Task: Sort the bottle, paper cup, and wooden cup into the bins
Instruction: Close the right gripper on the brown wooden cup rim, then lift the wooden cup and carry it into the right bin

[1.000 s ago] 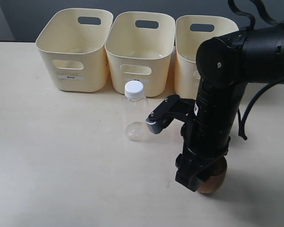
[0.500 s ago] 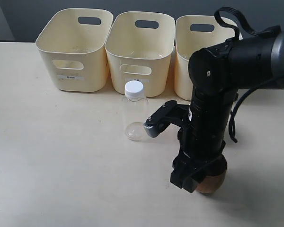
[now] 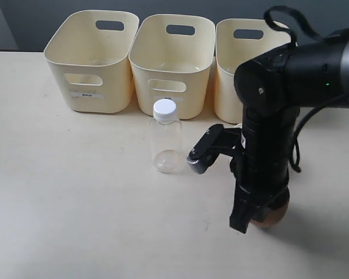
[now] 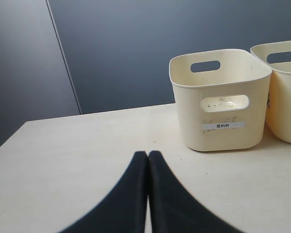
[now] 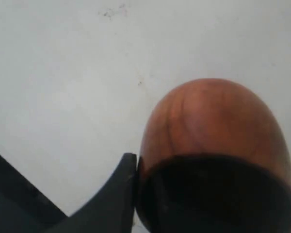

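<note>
Right gripper (image 3: 249, 218) clamped on wooden cup (image 3: 277, 212) rim; left gripper (image 4: 147, 160) closed, empty; bottle (image 3: 166, 140) upright before middle bin (image 3: 193, 87).

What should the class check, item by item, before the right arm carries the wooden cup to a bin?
1. Grip: the right gripper pinches the wooden cup at its rim, with one finger outside and the other lost in the dark mouth: ok, as far as it shows.
2. The bottle stands upright, apart from the arm: ok.
3. The bins are upright with open tops: ok.
4. The right-hand bin is partly hidden behind the arm, so whether the way in is free: cannot tell.
5. The paper cup is mostly hidden behind the right arm: cannot tell.
6. The left gripper is shut and holds nothing: ok.
</note>
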